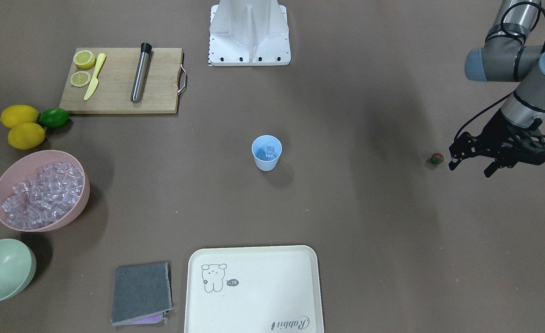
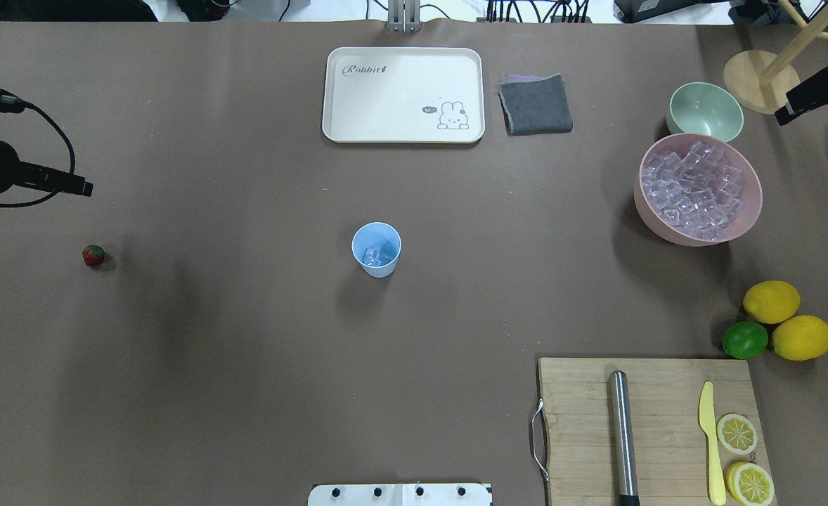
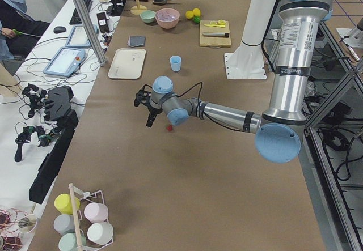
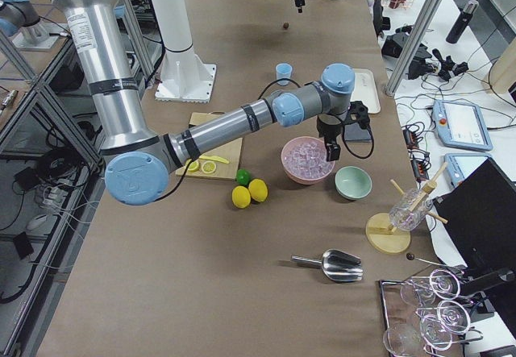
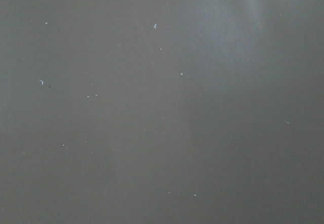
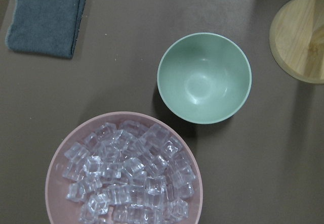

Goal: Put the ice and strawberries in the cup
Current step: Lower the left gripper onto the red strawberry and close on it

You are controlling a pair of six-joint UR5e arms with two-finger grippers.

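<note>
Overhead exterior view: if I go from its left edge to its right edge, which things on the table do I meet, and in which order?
strawberry → cup → grey cloth → pink bowl filled with ice

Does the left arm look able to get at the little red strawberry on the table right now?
Probably yes. The small red strawberry with a green top lies alone on the brown table, close beside the left tool, which hangs open above the surface. Nothing stands between them.
</note>
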